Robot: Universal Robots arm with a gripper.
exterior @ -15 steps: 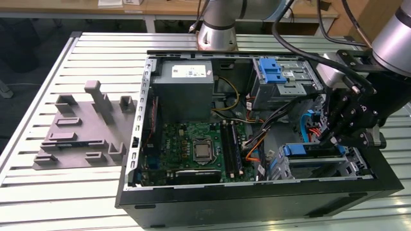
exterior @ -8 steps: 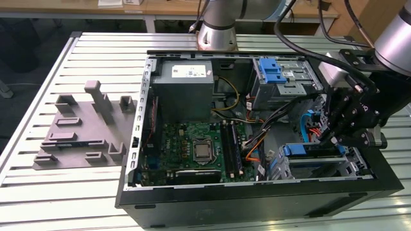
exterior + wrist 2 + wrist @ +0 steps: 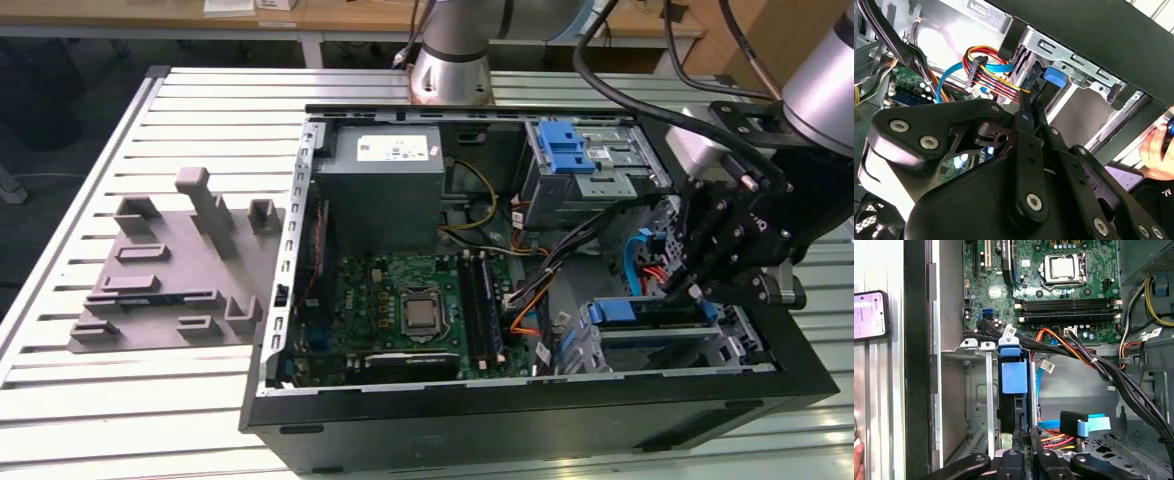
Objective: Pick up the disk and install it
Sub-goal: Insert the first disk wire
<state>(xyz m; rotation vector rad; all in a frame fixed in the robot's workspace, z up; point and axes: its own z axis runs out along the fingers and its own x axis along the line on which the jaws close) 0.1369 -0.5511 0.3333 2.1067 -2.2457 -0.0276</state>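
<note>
On the exterior view's left, a grey fixture plate [image 3: 167,275] lay on the slatted table [image 3: 80,200]. The open computer case [image 3: 534,420] held a power supply [image 3: 387,175], a motherboard [image 3: 400,310] and, toward the right, a metal drive cage [image 3: 667,340]. The disk [image 3: 1015,390] stood on edge in that cage's slot, its blue carrier tab showing. The gripper [image 3: 1026,437] had its fingers drawn together, pinching the disk's near edge. A hand [image 3: 1159,150] appeared beside the case.

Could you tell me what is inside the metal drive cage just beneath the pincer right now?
In the first wrist view, the disk stands on edge in the metal drive cage, its blue carrier tab showing. The pincer is at its near edge. The cage walls hide the disk's faces.
</note>
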